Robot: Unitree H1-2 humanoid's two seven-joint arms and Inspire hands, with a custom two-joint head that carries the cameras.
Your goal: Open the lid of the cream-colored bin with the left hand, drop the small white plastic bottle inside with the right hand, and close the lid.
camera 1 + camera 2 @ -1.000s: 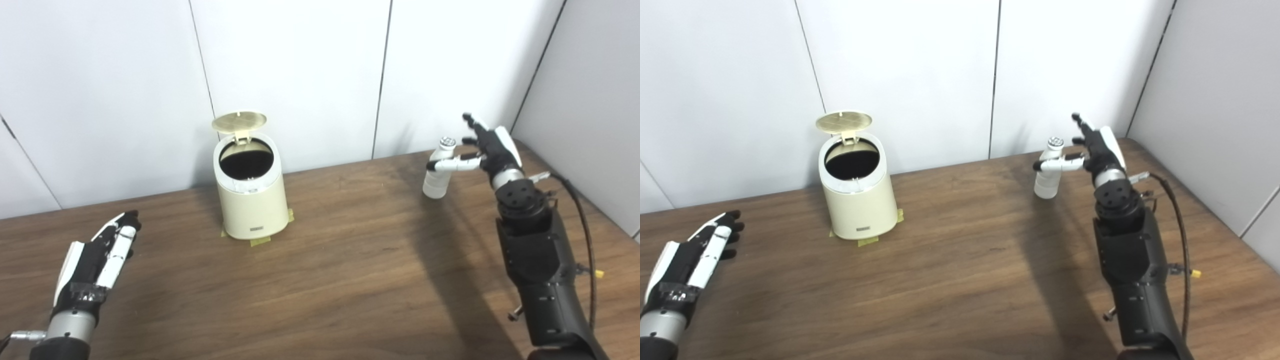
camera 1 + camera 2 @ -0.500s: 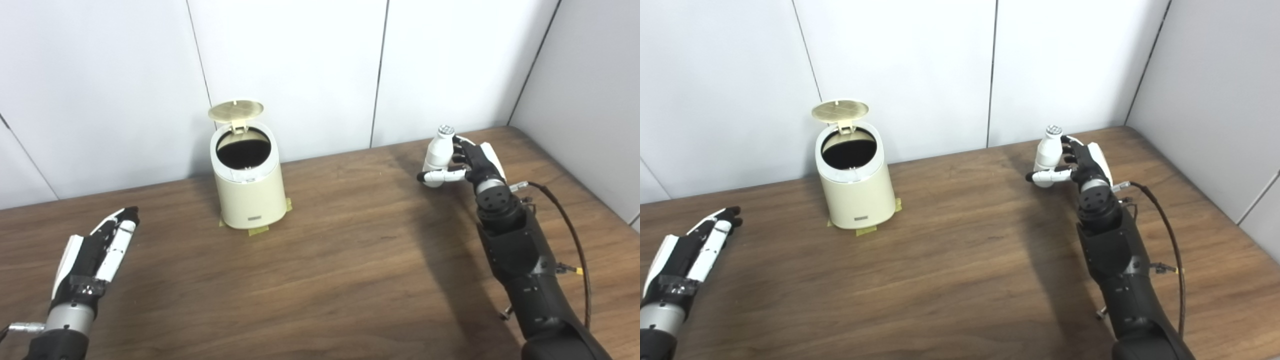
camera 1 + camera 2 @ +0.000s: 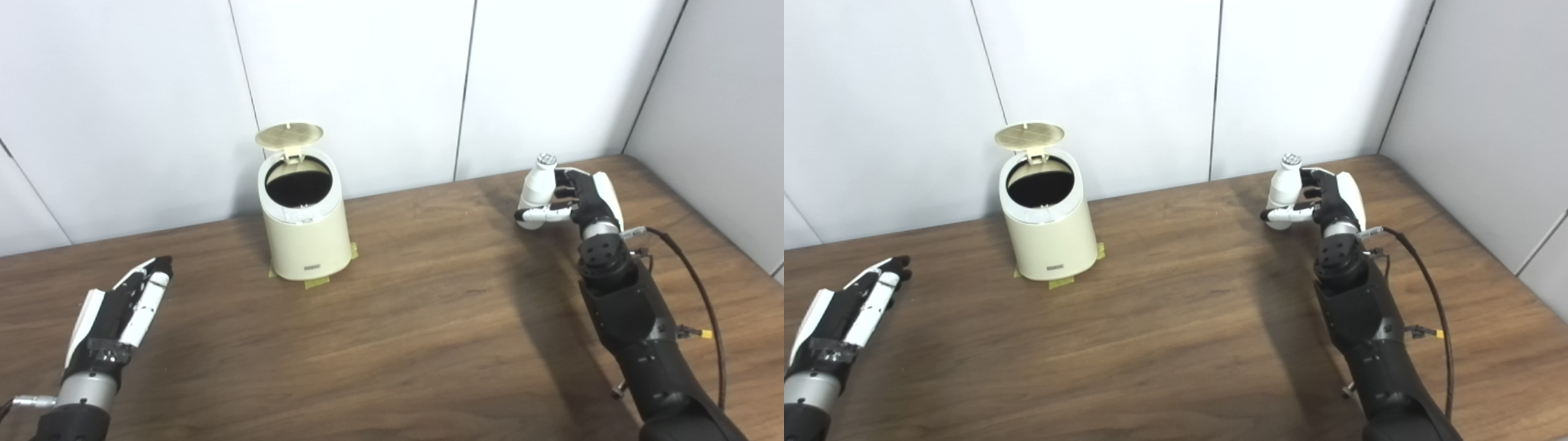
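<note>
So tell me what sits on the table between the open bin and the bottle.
Nothing: bare wood table between the bin and the bottle, clear in both eye views.

I can read nothing here. The cream bin (image 3: 304, 236) in front of me carries a small dark label (image 3: 312, 267) low on its front, too small to make out.

The right hand (image 3: 585, 196) is closing its fingers around the bottle (image 3: 534, 190).
</note>
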